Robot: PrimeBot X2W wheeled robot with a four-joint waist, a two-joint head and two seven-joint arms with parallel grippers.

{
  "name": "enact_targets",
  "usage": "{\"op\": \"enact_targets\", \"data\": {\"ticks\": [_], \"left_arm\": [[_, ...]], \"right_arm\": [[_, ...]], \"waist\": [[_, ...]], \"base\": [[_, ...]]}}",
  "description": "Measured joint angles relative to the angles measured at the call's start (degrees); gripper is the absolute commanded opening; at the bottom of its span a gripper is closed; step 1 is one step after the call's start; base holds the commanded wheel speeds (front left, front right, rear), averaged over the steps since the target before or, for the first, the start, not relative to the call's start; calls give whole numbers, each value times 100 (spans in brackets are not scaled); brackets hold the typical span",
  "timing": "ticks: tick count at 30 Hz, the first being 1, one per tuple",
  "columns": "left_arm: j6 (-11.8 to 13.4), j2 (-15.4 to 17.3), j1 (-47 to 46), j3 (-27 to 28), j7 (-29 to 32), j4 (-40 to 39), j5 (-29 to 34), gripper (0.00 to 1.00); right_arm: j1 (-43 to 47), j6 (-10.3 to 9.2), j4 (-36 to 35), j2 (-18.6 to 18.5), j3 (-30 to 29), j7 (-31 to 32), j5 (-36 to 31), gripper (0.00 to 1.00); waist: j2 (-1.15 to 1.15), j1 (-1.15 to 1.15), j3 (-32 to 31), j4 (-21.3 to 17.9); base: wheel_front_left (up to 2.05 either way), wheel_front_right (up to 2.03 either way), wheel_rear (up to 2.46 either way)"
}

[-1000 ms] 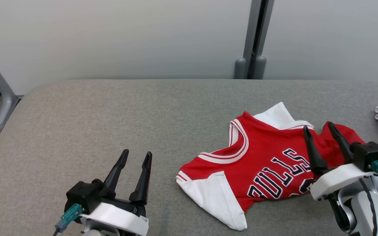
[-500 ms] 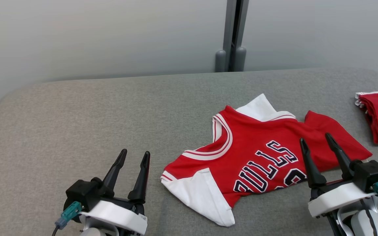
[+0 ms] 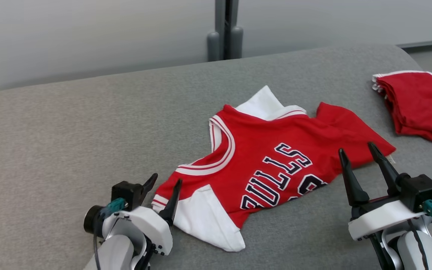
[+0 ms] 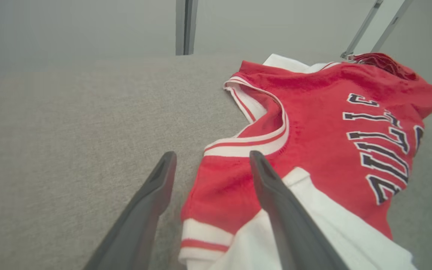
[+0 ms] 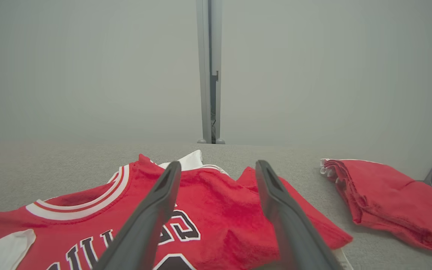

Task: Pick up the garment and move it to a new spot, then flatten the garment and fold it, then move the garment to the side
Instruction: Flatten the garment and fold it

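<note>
Count: 2 red garments, 2 tools. The jersey [image 3: 272,165] (red, white sleeves, dark lettering) lies face up on the grey worktop [image 3: 69,131], a bit rumpled. The second red garment [image 3: 414,105] is folded up, well apart from the jersey, beyond its hem end. At the jersey's sleeve end the left tool [image 3: 166,179] is spread, straddling the edge, nothing pinched. At its hem end the right tool [image 3: 355,147] is spread, empty.

left gripper [image 3: 167,178]: fingers [image 3: 174,200] apart | right gripper [image 3: 355,147]: fingers apart
</note>
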Motion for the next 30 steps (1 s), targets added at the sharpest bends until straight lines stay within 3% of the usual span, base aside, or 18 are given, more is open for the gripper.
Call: {"op": "enact_targets", "data": {"ticks": [7,16,18,19,26,30], "left_arm": [[-12,37,-1001,-389,235,1378,-73,100],[-18,70,-1361,-1287,648,1685,-778,100],[-19,132,-1411,-1412,692,1689,-959,25],[-19,165,-1446,-1430,668,1700,-1051,0],[-15,371,-1848,-1043,120,1918,-1532,0],[152,494,-1985,-503,29,1897,-1814,0]], "right_arm": [[-73,0,8,47,-59,0,-29,100],[-110,0,53,142,-99,0,-75,100],[-110,0,65,148,-100,0,-89,100],[-109,0,69,154,-102,0,-101,100],[-109,0,123,179,-124,0,-142,100],[-109,0,141,172,-107,0,-167,100]], "waist": [[0,0,237,-368],[0,0,380,-596],[0,0,376,-603],[0,0,374,-603],[0,0,347,-552],[0,0,309,-482]], "base": [[0,0,0],[0,0,0],[0,0,0],[0,0,0],[0,0,0],[0,0,0]]}}
